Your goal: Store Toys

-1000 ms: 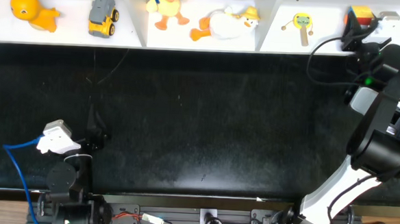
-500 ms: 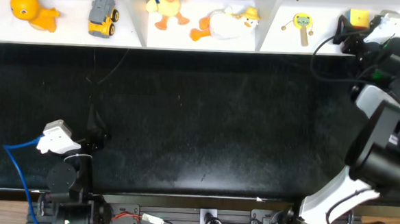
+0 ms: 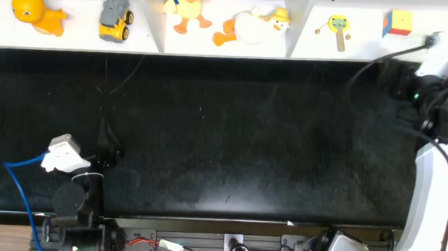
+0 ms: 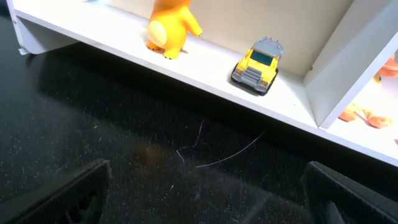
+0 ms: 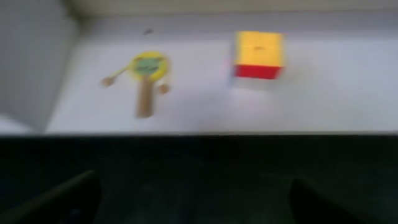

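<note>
As things lie now: every toy seems stored, so I judge the step in hand to be the right arm's retreat from the shelf (image 3: 366, 50).
Colour cube (image 5: 259, 55): sits in the far right compartment, right of the rattle drum (image 5: 146, 74) and apart from it.
Right tool (image 5: 193, 190): fingers spread, nothing between them, over the black table (image 3: 223, 141) just near of the shelf edge.
Left tool (image 4: 208, 186): spread too, empty, at the near left, facing the yellow truck (image 4: 258, 57).
Doing it well: draw straight back toward the near side, level, fingers wide, clear of the shelf lip so the cube isn't nudged.
</note>
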